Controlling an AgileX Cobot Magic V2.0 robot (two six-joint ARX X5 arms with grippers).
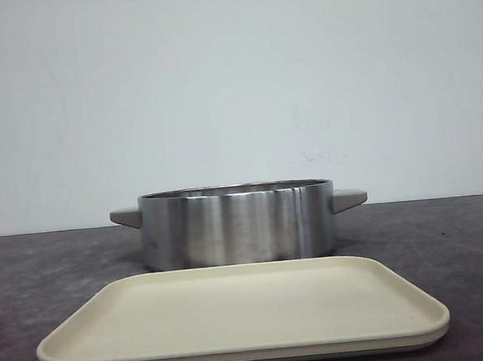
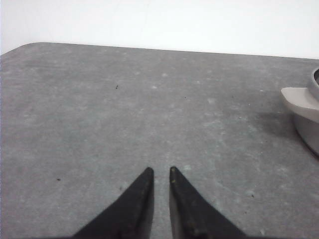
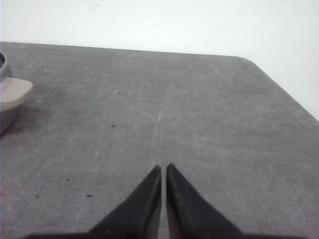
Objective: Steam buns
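Front view: a shallow round pot of brushed stainless steel (image 1: 237,223) sat on the dark grey mottled tabletop (image 1: 473,246), with a stubby beige handle at its 9 o'clock (image 1: 125,216) and another at its 3 o'clock (image 1: 347,198). The pot's interior was hidden by its wall. Just on the camera side of it, at its 6 o'clock, lay a cream-coloured rectangular plastic tray with rounded corners (image 1: 243,348), flat and bare on top; whether tray and pot touched could not be told. A plain white wall stood behind.

The buns showed in none of the three views; their place could not be told.

Left wrist view: the left tool (image 2: 160,171) hung over bare tabletop, its two black pointed fingers (image 2: 135,204) nearly together, a narrow gap at the tips, nothing between them. One beige handle and a slice of the steel pot showed at the view's edge (image 2: 302,102), well apart from the tool.

Right wrist view: the right tool (image 3: 164,167) likewise over bare tabletop, black fingers (image 3: 192,209) drawn together to a thin slit, holding nothing. The pot's other handle sat at the edge (image 3: 14,92), well apart.
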